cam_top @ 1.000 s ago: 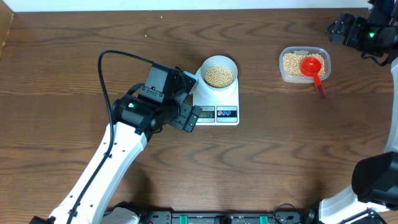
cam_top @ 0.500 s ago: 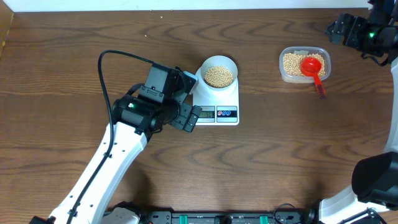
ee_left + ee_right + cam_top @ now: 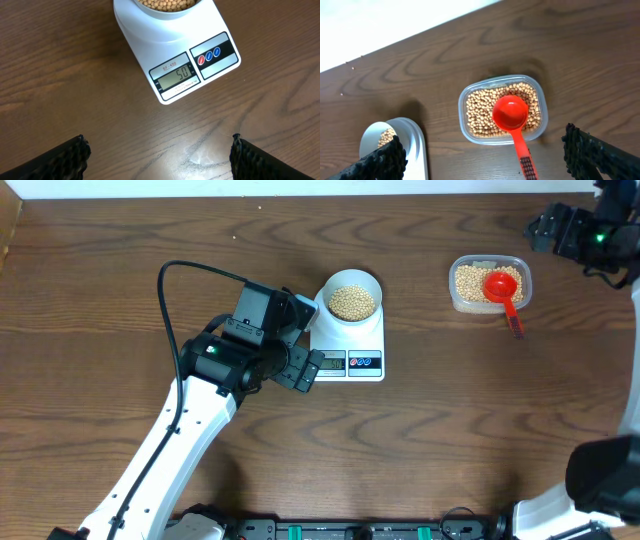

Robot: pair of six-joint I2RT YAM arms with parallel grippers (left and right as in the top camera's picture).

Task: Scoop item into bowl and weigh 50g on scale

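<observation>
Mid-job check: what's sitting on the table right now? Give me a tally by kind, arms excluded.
bowl: 1
clear tub: 1
scale: 1
red scoop: 1
Total: 4

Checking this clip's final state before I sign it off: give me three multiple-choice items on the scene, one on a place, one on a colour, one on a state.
1. Where is the white bowl?
A) on the scale
B) on the bare table
C) held in a gripper

2. What colour is the scoop?
A) blue
B) red
C) green

3. What does the scale's display read?
A) 0
B) 50
C) 120

Answers:
1 A, the bowl stands on the scale's platform.
2 B, the red scoop lies in the clear tub of soybeans.
3 B, the left wrist view shows 50.
</observation>
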